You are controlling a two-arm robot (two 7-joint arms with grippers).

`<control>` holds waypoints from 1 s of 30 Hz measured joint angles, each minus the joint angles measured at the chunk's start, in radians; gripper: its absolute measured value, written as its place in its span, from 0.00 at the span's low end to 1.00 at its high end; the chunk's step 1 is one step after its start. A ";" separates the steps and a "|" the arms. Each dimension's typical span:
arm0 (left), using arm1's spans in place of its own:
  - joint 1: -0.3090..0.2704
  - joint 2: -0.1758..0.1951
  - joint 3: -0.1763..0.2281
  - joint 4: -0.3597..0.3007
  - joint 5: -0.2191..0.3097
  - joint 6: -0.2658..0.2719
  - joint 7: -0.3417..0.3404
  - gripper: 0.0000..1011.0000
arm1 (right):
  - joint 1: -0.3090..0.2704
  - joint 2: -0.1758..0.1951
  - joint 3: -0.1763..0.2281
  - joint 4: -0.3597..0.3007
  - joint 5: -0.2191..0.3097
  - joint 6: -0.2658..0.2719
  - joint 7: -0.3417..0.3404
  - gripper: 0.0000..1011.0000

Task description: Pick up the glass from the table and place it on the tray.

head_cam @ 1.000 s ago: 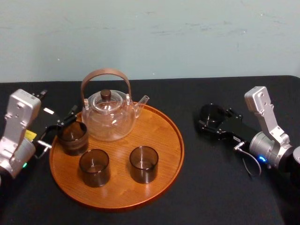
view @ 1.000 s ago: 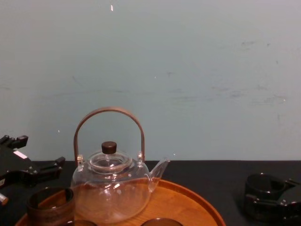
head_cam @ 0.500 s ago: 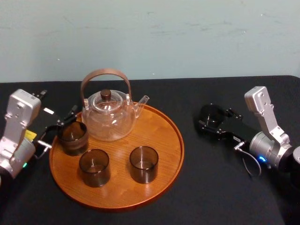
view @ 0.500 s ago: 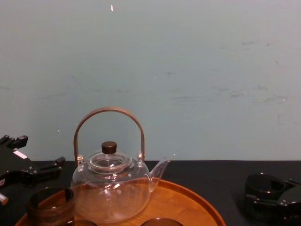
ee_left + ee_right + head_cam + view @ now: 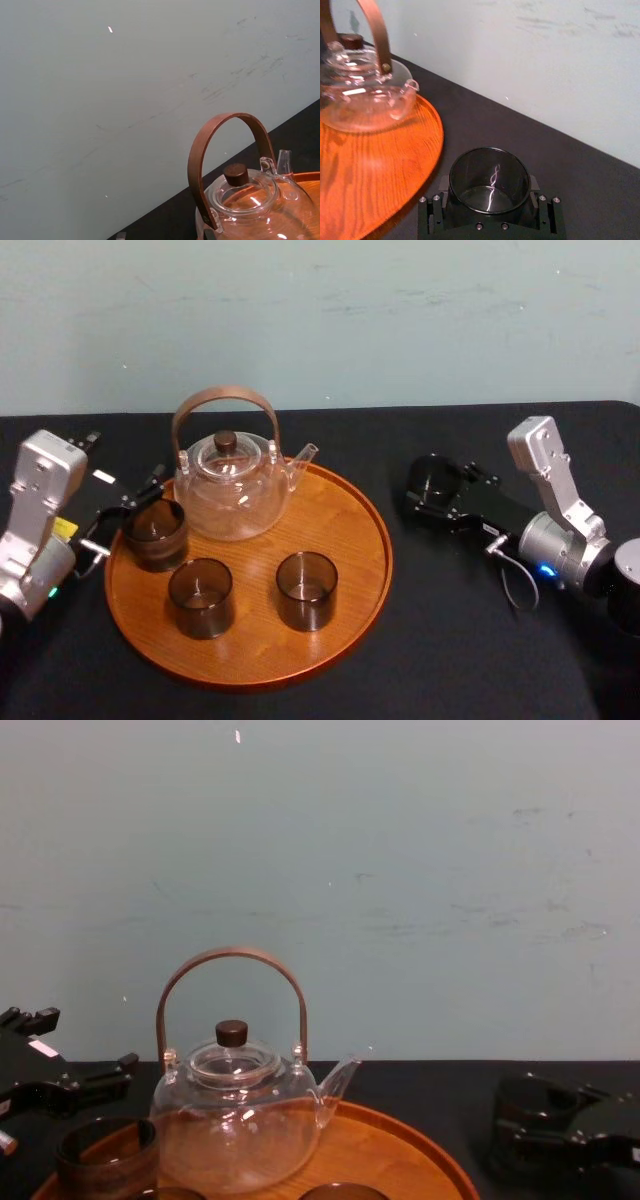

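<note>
The right pincer (image 5: 432, 490) is closed on both sides of the dark glass (image 5: 489, 180), low over the black surface (image 5: 450, 630) and perhaps just clear of it, with the tray (image 5: 350, 570) close on its left, while the left pincer (image 5: 128, 508) idles by the tray's opposite rim.
</note>
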 joint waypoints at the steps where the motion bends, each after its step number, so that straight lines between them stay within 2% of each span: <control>1: 0.000 0.000 0.000 0.000 0.000 0.000 0.000 0.99 | 0.002 -0.001 -0.004 -0.007 0.001 0.000 0.004 0.90; 8: 0.000 0.000 0.000 0.000 0.000 0.000 0.000 0.99 | 0.018 -0.013 -0.032 -0.032 0.009 0.003 0.033 0.90; 15: 0.000 0.000 0.000 0.000 0.000 0.000 0.000 0.99 | 0.044 -0.035 -0.062 -0.016 0.015 -0.002 0.057 0.90; 30: 0.000 0.000 0.000 0.000 0.000 0.000 0.000 0.99 | 0.138 -0.114 -0.123 0.155 0.027 -0.053 0.112 0.90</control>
